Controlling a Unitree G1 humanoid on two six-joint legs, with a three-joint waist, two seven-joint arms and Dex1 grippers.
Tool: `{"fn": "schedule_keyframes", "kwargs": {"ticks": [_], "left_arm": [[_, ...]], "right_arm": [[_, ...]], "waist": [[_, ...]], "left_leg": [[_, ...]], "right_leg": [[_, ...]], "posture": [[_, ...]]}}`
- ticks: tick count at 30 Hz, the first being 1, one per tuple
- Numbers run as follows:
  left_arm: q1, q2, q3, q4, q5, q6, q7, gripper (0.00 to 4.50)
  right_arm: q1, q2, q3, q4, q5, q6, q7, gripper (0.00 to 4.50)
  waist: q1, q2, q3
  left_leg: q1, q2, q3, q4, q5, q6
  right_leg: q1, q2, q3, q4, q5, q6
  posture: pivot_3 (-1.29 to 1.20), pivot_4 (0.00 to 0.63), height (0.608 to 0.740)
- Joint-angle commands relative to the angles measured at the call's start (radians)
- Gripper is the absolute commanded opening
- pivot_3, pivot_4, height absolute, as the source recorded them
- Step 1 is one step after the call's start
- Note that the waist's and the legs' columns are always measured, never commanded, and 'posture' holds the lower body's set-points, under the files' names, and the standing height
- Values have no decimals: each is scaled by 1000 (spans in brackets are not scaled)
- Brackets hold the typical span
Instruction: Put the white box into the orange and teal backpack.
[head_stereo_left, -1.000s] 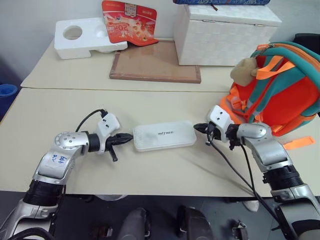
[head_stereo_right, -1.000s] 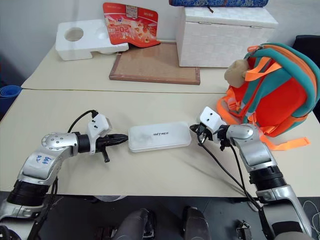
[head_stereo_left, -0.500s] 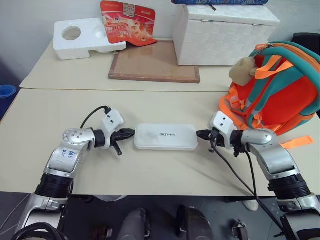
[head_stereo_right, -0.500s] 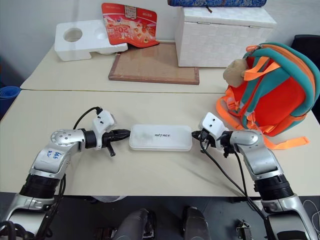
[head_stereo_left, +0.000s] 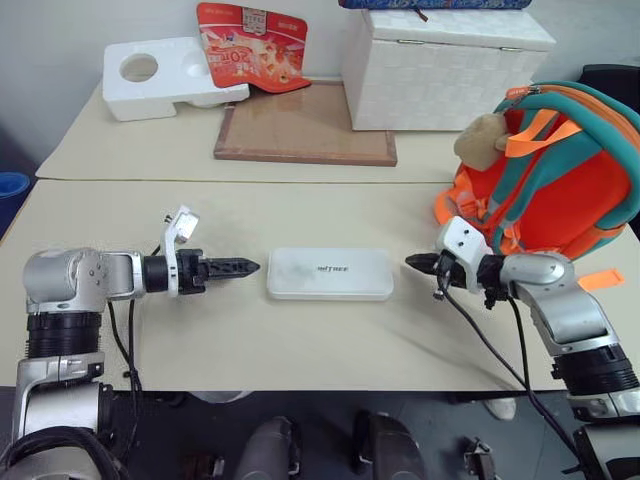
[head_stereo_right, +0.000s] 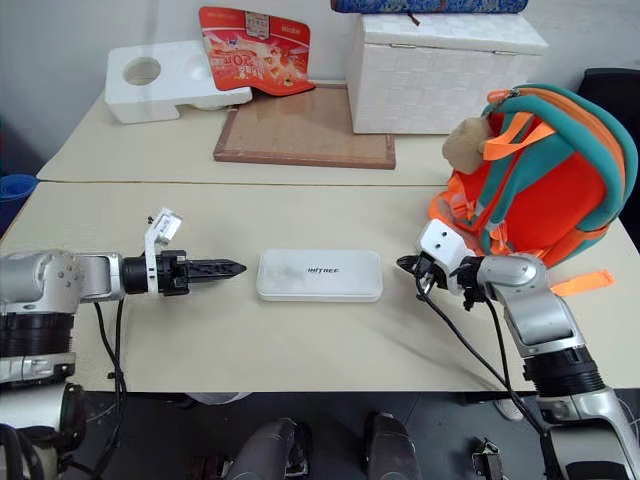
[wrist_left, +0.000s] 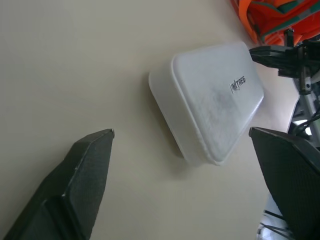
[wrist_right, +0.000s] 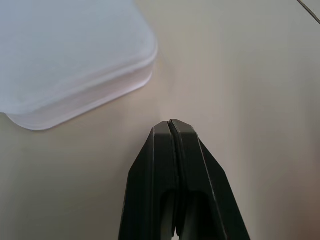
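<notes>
Two grippers I see flanking the white box (head_stereo_left: 330, 274), left gripper (wrist_left: 190, 170) spread wide, right gripper (wrist_right: 172, 131) pinched closed, orange and teal backpack (head_stereo_left: 560, 170) far right.

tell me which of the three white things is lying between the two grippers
The white box, flat and slim with dark lettering. The woven lidded box and styrofoam block sit on the far table.

Bright even light, soft shadows, sharp
</notes>
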Motion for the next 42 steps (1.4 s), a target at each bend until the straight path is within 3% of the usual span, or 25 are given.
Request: {"fn": "schedule_keyframes", "kwargs": {"ticks": [1, 7, 13, 18, 22, 30, 36, 39, 42], "left_arm": [[-45, -4, -20, 65, -9, 52, 11, 4485], [-94, -90, -91, 100, 11, 50, 50, 4485], [-142, -250, -61, 115, -11, 109, 112, 4485], [-172, -281, -62, 159, -2, 111, 122, 4485], [-220, -277, -45, 211, -6, 91, 110, 3708], [-240, -204, -47, 186, -53, 133, 60, 1446], [-193, -190, 1, 67, -166, 154, 48, 1331], [-176, -203, 75, 24, -234, 154, 91, 1331], [-168, -217, 146, -3, -295, 154, 145, 1331]], "right_arm": [[-7, -1, -10, -21, 10, -15, 20, 0], [-15, 29, 8, -26, 24, -10, 44, 0], [3, 62, 8, -50, 27, 16, 29, 0], [22, 71, -21, -74, 54, 46, 20, 0], [63, 59, -41, -101, 66, 55, 9, 0], [128, 46, -74, -135, 76, 56, -15, 0], [205, 71, -234, -226, 168, 159, -117, 0], [276, 68, -401, -318, 266, 277, -184, 563], [332, 49, -530, -391, 329, 356, -228, 1623]], "waist": [[2, 0, 0], [5, 0, 0], [18, 0, 0], [23, 0, 0], [24, 0, 0], [19, -1, 0], [14, -1, 0], [20, -1, 0], [26, -1, 0]], "left_leg": [[0, 0, 0, 0, 0, 0], [1, -1, -2, 0, 0, 0], [2, -2, -3, 1, 1, 0], [3, -2, -3, 1, 1, 0], [3, -2, -4, 1, 1, 0], [3, -2, -3, 1, 1, -1], [2, -2, -4, 0, 1, -1], [2, -2, -4, 0, 1, -1], [2, -1, -5, 0, 1, -1]], "right_leg": [[0, 0, 0, 0, 0, 0], [2, -1, 2, 1, 0, 0], [5, -1, 6, 0, 0, 0], [5, -1, 6, 0, 0, 0], [5, -1, 6, 0, 0, 0], [5, 0, 7, 0, 0, 0], [4, 0, 7, 0, 0, 0], [4, 0, 7, 0, 0, 0], [5, -1, 7, 0, 0, 0]], "posture": [[0, 150, 740], [0, 150, 740], [0, 150, 740], [0, 150, 740], [0, 150, 740], [0, 150, 740], [0, 150, 740], [0, 150, 740], [0, 150, 740]]}}
